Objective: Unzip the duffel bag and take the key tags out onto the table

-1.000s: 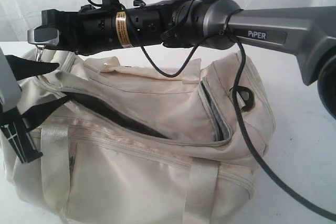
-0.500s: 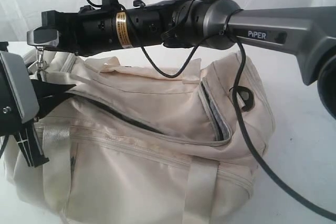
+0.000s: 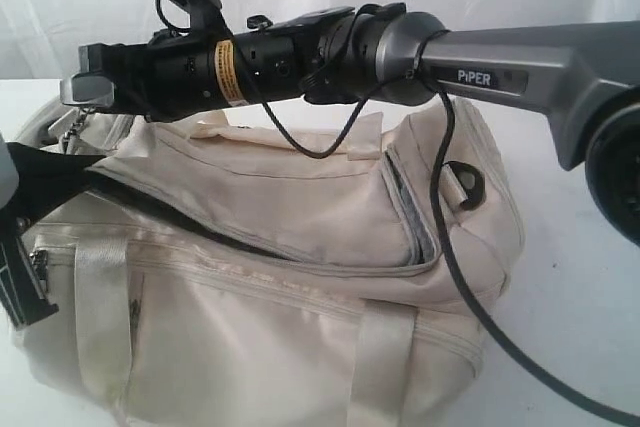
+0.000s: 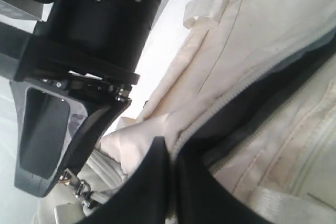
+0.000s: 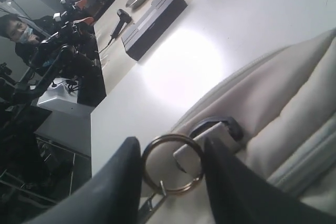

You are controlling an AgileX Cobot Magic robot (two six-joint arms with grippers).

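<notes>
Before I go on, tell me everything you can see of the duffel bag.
The duffel bag is cream-white fabric, soft and slumped, lying on the white table. Its grey-trimmed top zipper is partly open, showing a dark gap; nothing inside can be seen. Shiny webbing straps cross its front; a black D-ring sits at one end. The left hand, shut, is at the opening's edge; the right hand grips a metal ring at the same end of the bag.
</notes>
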